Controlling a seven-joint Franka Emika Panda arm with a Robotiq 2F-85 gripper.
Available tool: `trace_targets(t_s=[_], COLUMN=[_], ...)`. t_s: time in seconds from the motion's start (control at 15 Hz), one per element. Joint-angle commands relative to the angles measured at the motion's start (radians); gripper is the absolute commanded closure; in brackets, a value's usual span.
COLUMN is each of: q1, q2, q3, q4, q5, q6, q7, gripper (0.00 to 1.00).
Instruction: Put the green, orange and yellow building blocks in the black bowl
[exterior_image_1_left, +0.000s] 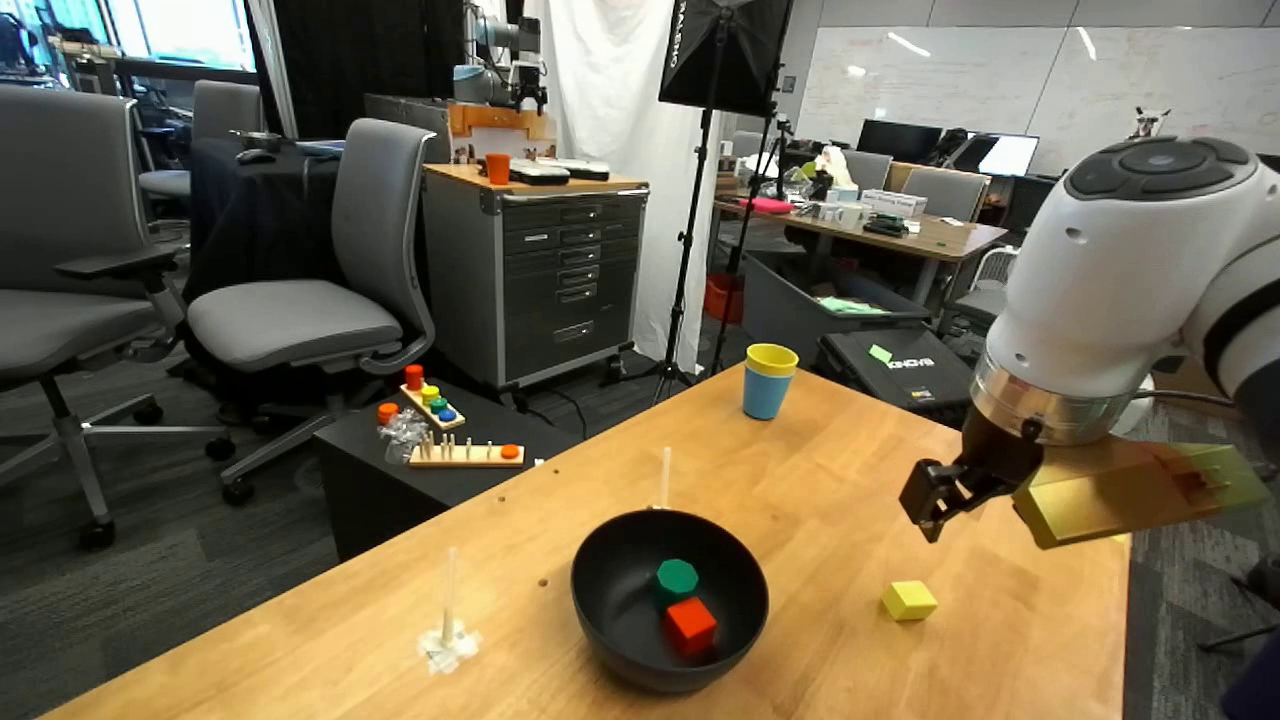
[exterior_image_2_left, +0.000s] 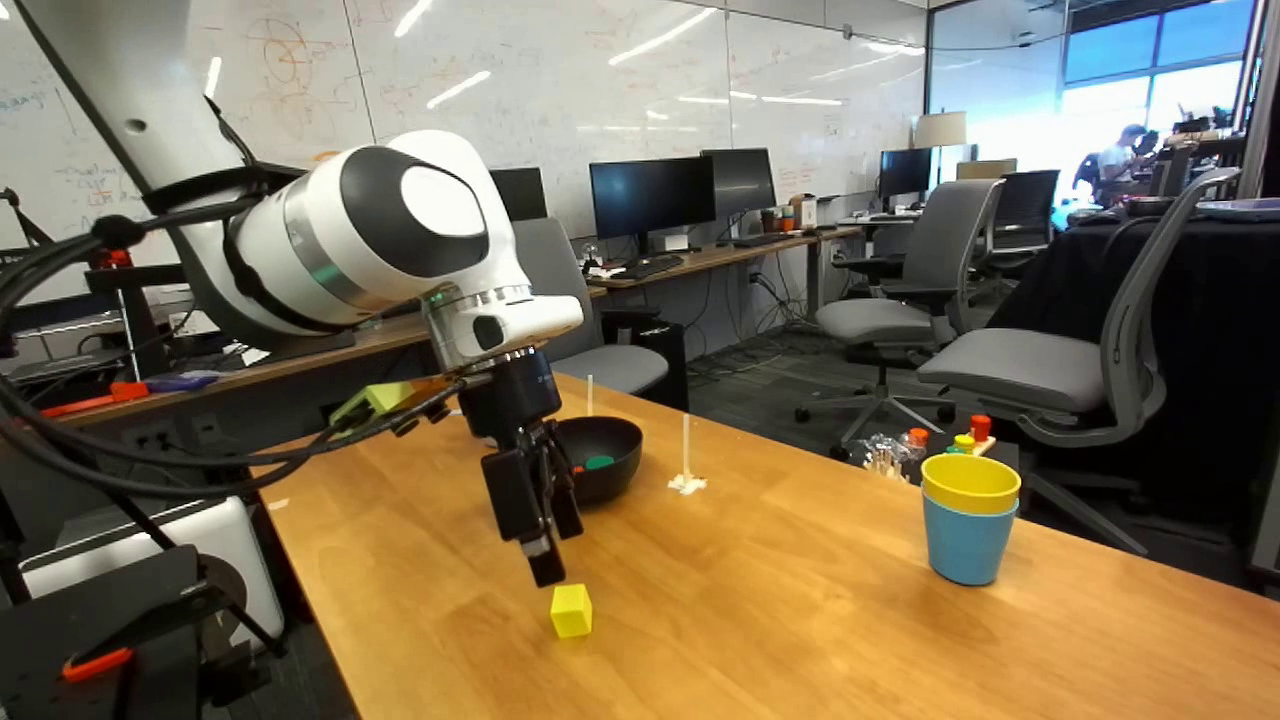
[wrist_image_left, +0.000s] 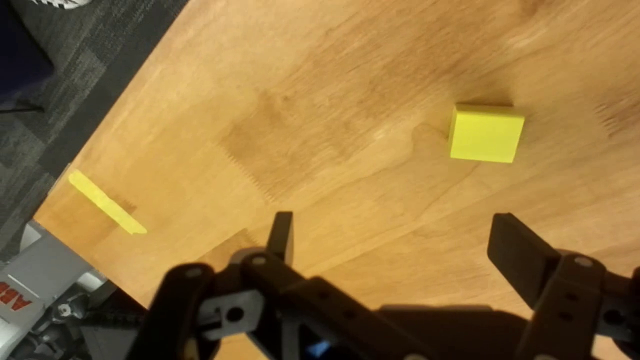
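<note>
- One dark green block (exterior_image_1_left: 677, 578) and one red-orange block (exterior_image_1_left: 690, 625) lie inside the glossy black bowl (exterior_image_1_left: 612, 585), side by side; whether they touch is hard to tell.
- The yellow block (wrist_image_left: 486, 136) rests on the wooden table (wrist_image_left: 320, 175), outside the bowl and well apart from it.
- The Robotiq gripper (wrist_image_left: 391, 235) has its two fingers spread wide — plain tabletop shows in the gap between them in the wrist view.
- It hangs above the table near the yellow block, apart from it; in the wrist view the block lies beyond the fingertips, toward the right of that view.
- The white Panda arm (exterior_image_1_left: 1110, 280) reaches over the table.
- A yellow cup (exterior_image_2_left: 970, 487) sits nested in a light-blue cup (exterior_image_2_left: 968, 548), upright on the table and well apart from the bowl.
- A thin pale stick (exterior_image_1_left: 449, 595) stands upright from a patch of whitish tape (exterior_image_1_left: 437, 655); another stick (exterior_image_1_left: 665, 480) rises just behind the bowl in an exterior view.
- A yellow strip (wrist_image_left: 107, 202) lies near the table's corner.
- Beside the table, a low black stand (exterior_image_1_left: 370, 500) holds a wooden peg board (exterior_image_1_left: 465, 457) with one orange piece at its end.
- Farther back are a gray swivel chair (exterior_image_1_left: 295, 320), a drawer cabinet (exterior_image_1_left: 575, 290) and a whiteboard (exterior_image_2_left: 500, 80).
</note>
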Motion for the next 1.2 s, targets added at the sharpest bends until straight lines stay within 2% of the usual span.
trace_targets(t_s=[0.0, 0.47, 1.13], q1=[-0.034, -0.012, 0.027], q2=[0.023, 0.095, 0.203], q3=[0.039, 0.062, 0.033], q4=[0.000, 0.041, 0.110], q5=[0.067, 0.164, 0.188], q6=[0.016, 0.046, 0.093], q7=[0.006, -0.017, -0.046], gripper=[0.00, 0.00, 0.00])
